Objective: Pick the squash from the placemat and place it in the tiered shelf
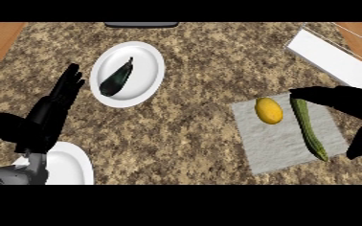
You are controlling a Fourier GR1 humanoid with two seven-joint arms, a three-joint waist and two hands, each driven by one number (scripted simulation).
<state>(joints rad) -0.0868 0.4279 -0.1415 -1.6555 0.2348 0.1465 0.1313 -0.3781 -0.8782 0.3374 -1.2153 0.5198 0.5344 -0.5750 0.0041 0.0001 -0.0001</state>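
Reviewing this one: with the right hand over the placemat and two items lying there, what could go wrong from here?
1. The yellow lemon lies close beside a long green squash on the grey placemat; the right hand, now above the squash's top end, might close on the wrong one.
2. Reaching across could nudge the squash into the lemon.
3. The white tiered shelf is only partly in view, so placement may be hard to judge.
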